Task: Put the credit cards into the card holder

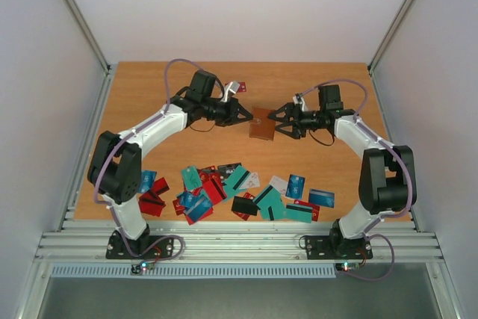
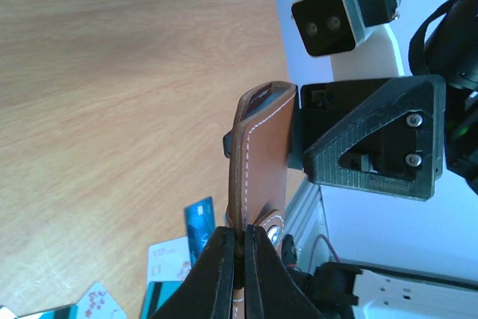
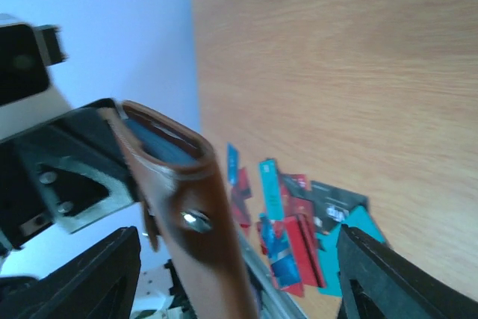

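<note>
Bases of both arms sit at the bottom of the top view, and just beyond them the loose credit cards [image 1: 239,192] lie scattered and overlapping on the table [image 1: 149,95], on the near side of the card holder [image 1: 261,126]; the card holder itself is up off the wood at mid-table, between the left gripper [image 1: 246,116] on its left and the right gripper [image 1: 275,121] on its right.

Left wrist view: the left gripper [image 2: 237,240] is closed tight on the stitched edge of the card holder [image 2: 261,162], which stands out from the jaws with its open mouth at the far end; one finger [image 2: 373,147] of the right gripper stands just beside its far face; a few credit cards [image 2: 200,225] show below it.

Right wrist view: the right gripper [image 3: 239,237] is spread wide and grips nothing, its fingers to either side of the card holder [image 3: 187,207]; a blue edge, probably a card, shows in the mouth; the credit cards [image 3: 287,229] lie below and to its right.

Hazards, as judged: the card holder hangs from a single narrow pinch on one edge, so it may swing or slip; an open right finger passing close could knock it askew; a tipped mouth could let a loaded card slide out; the overlapping flat cards could resist a clean pick.
</note>
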Controlling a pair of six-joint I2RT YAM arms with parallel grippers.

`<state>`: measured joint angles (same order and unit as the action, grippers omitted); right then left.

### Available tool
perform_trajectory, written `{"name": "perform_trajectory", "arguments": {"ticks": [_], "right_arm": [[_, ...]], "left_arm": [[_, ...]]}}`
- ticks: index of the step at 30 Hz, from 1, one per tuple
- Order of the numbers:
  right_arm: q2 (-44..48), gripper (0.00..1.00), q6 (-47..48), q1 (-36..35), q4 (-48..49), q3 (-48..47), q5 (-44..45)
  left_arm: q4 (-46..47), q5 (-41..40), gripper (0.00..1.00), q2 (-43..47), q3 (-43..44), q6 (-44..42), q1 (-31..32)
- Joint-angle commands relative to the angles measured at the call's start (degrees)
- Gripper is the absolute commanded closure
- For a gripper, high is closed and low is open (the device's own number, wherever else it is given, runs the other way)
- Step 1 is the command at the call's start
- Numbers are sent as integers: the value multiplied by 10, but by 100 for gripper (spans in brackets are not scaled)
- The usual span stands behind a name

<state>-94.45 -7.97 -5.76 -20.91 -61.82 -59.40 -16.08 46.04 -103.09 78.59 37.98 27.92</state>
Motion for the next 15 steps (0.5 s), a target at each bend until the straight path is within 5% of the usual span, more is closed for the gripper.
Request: {"name": "perform_trajectory", "arguments": {"ticks": [1,9,15], "right_arm": [[33,30,-87,4,118,11,-98],[54,54,-287,2,375,55,-174],[32,63,-498,-1,687,103,-191]], "left_arm": [[-10,51,100,32,21,21,-3],[10,71,100,51,26,64,-4],[26,82,100,49,36,93,-4]]}}
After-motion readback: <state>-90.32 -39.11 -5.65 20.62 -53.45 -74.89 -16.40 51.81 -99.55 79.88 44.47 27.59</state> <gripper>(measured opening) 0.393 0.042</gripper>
